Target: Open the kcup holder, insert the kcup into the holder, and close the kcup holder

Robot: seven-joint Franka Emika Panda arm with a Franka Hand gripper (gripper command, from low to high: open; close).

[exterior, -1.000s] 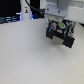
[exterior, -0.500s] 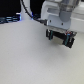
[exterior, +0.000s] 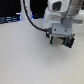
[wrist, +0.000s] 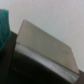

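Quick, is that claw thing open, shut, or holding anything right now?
Gripper: cannot be told; it sits low against a flat silver object, fingers too blurred to read.

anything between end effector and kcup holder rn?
Nothing visible. In the wrist view the end effector sits right at a flat silver shape, likely the kcup holder. Its top is bare. The green shape off to one side is the gripper's own finger pad.
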